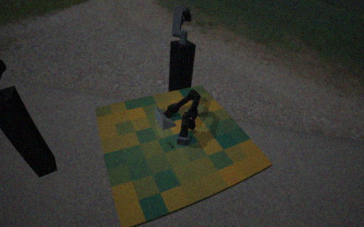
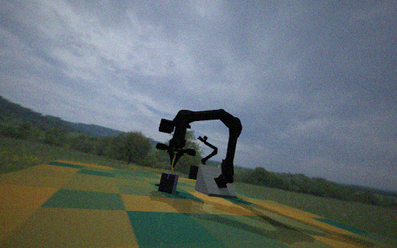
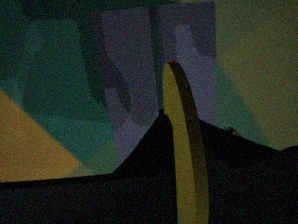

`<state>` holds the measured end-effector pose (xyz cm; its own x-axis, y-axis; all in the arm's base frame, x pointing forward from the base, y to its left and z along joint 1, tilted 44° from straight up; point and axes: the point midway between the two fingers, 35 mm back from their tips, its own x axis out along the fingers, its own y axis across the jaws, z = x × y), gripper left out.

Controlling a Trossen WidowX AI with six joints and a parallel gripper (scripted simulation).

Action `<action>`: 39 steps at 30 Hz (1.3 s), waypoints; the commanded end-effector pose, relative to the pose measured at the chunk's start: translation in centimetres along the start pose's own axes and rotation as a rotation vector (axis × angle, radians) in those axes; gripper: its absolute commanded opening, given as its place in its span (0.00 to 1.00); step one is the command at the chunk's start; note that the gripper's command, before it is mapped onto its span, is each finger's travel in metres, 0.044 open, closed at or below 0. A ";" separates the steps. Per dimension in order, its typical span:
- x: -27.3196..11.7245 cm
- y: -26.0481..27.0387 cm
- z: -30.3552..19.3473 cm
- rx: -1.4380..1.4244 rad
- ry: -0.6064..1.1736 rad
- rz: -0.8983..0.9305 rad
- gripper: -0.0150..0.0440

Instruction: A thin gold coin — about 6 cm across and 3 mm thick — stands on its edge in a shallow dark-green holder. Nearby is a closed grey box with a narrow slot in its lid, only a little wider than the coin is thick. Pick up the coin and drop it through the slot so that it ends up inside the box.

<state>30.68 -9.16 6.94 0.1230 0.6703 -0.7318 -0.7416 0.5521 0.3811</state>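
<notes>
My gripper (image 2: 173, 165) (image 3: 170, 123) is shut on the gold coin (image 2: 174, 159) (image 3: 172, 92), which stands upright on edge between the fingers, its lower rim sticking out past the tips. They are just above the grey box (image 1: 183, 140) (image 2: 168, 183) (image 3: 132, 60). In the wrist view the dark slot (image 3: 155, 45) runs up the lid; the coin's tip appears slightly to its right and roughly in line with it. The coin and fingers hide the slot's near end. The height gap is hard to judge. The dark holder (image 1: 170, 145) (image 3: 231, 131) is beside the box, partly hidden by a finger in the wrist view.
A light grey wedge-shaped block (image 1: 162, 120) (image 2: 205, 180) stands by the arm's base. The patchwork mat (image 1: 198, 170) (image 2: 86, 200) lies under everything. Two black pedestals (image 1: 181, 66) (image 1: 21, 132) with other arms stand beyond the mat.
</notes>
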 end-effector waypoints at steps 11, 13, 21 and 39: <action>0.8 0.2 0.0 0.010 -0.003 0.004 0.25; 0.9 0.1 0.0 0.011 -0.003 0.004 0.25; 1.2 0.2 0.0 0.012 -0.003 0.004 0.25; 1.3 0.0 0.0 0.002 0.001 0.000 0.53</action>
<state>30.82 -8.21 5.98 0.1219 0.6705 -0.7319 -0.7401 0.5527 0.3830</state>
